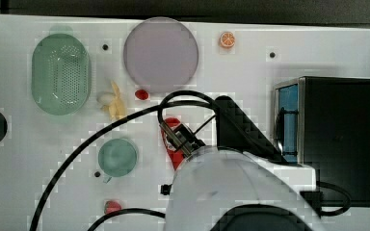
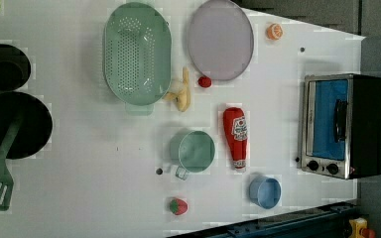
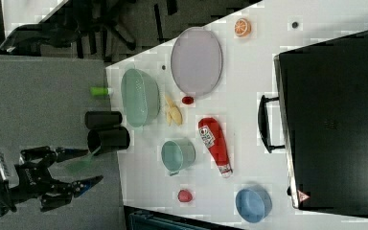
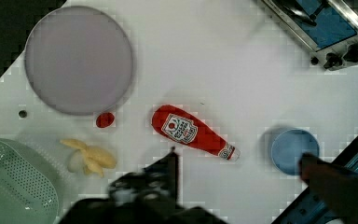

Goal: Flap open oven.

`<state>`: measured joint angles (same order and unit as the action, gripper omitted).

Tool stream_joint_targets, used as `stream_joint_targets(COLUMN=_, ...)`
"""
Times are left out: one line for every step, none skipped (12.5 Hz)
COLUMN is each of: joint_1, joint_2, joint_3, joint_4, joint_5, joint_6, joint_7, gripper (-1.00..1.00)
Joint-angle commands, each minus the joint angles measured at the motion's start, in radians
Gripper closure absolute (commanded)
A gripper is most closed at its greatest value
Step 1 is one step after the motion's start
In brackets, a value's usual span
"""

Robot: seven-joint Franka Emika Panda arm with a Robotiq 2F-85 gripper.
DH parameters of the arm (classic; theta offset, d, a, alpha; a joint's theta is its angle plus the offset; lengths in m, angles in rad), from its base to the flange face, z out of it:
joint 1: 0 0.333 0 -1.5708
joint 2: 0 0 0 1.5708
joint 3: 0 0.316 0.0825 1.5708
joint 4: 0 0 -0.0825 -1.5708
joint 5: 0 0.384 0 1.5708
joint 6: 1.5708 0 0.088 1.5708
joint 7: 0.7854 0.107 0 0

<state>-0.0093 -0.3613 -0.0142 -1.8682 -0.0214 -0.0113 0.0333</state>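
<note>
Oven [image 2: 342,126], door shut, is sitting at the table [image 2: 104,188] edge beyond the ketchup bottle [image 4: 191,132], its bar handle [image 2: 341,120] running lengthwise across the glass, while the tool [image 4: 242,168], jaws apart and empty, is hanging above that bottle.

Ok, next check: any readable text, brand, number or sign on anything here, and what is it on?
No text here can be read as words.
Ketchup bottle: white label with a red emblem and lines of print, too blurred to read.
Oven: a small red-and-white triangular warning sign near one corner; its symbol cannot be made out.
Oven knobs: any markings around them are too small to tell.
</note>
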Motion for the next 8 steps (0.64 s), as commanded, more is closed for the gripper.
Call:
stream_joint_targets(joint_1=-0.006, joint_2=0.050, joint_3=-0.008, joint_4=-0.041, joint_5=-0.005, joint_6=-0.010, joint_7=-0.053, gripper=-0.14)
stream_joint_targets(joint_1=-0.007, joint_2=0.050, joint_3=-0.010, joint_4=-0.044, joint_5=-0.005, joint_6=-0.010, joint_7=-0.053, gripper=0.09)
stream_joint_targets(joint_1=-0.008, joint_2=0.050, joint_3=-0.012, joint_4=-0.051, joint_5=-0.005, joint_6=-0.010, joint_7=-0.054, gripper=0.32)
stream_joint_targets(joint_1=-0.009, joint_2=0.051, joint_3=-0.016, joint_4=-0.061, joint_5=-0.005, joint_6=-0.010, joint_7=-0.056, gripper=0.56)
stream_joint_targets(joint_1=-0.010, joint_2=0.054, joint_3=-0.023, joint_4=-0.075, joint_5=-0.006, joint_6=-0.009, joint_7=-0.058, gripper=0.65)
stream_joint_targets(joint_1=-0.011, joint_2=0.058, joint_3=-0.031, joint_4=-0.090, joint_5=-0.007, joint_6=-0.008, joint_7=-0.074, gripper=0.65)
stream_joint_targets(joint_1=-0.013, joint_2=0.065, joint_3=-0.042, joint_4=-0.107, joint_5=-0.007, joint_6=-0.001, joint_7=-0.106, gripper=0.65)
stream_joint_targets(joint_1=-0.015, joint_2=0.073, joint_3=-0.056, joint_4=-0.125, joint_5=-0.008, joint_6=0.013, joint_7=-0.155, gripper=0.65)
